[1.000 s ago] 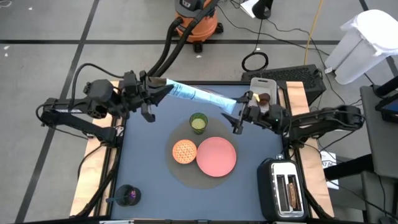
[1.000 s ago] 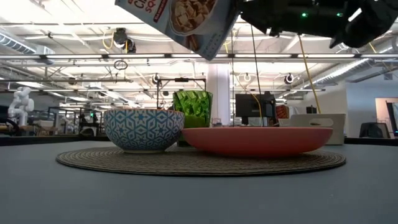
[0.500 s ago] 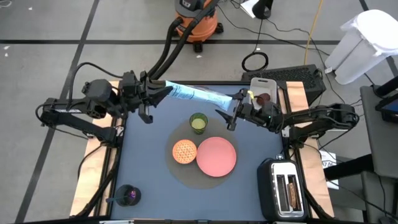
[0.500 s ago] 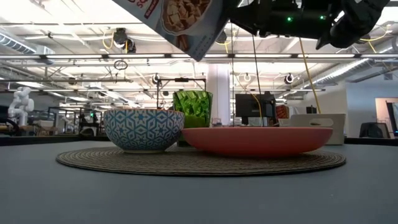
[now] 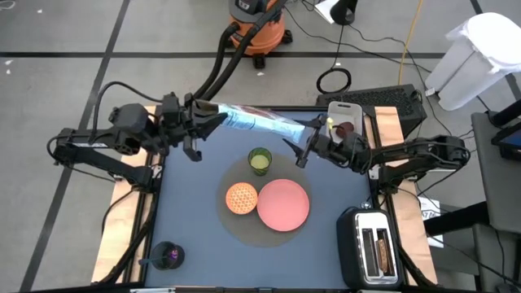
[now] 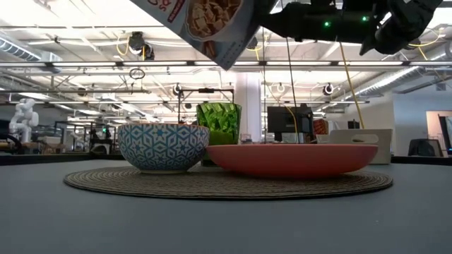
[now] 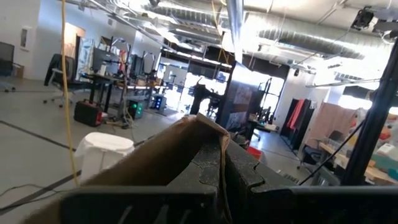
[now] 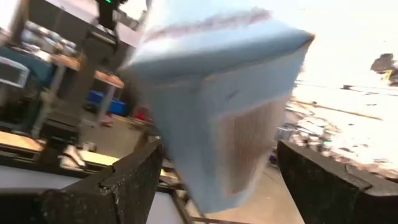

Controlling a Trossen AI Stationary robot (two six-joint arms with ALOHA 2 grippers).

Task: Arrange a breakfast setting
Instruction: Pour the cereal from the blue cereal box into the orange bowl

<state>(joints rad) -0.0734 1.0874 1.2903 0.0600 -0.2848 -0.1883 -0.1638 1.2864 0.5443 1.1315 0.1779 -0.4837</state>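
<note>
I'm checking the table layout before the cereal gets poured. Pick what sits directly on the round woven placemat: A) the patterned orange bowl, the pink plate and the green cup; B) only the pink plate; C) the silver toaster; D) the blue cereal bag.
A: the round woven placemat carries the patterned orange bowl, the round pink plate and the green cup; the blue cereal bag is held in the air.

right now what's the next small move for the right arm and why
Probably close the right tool on the free end of the cereal box. That end sits between its open fingers, unpinched, while the left tool is shut on the other end, holding the box in the air behind the green cup and the orange bowl.
</note>
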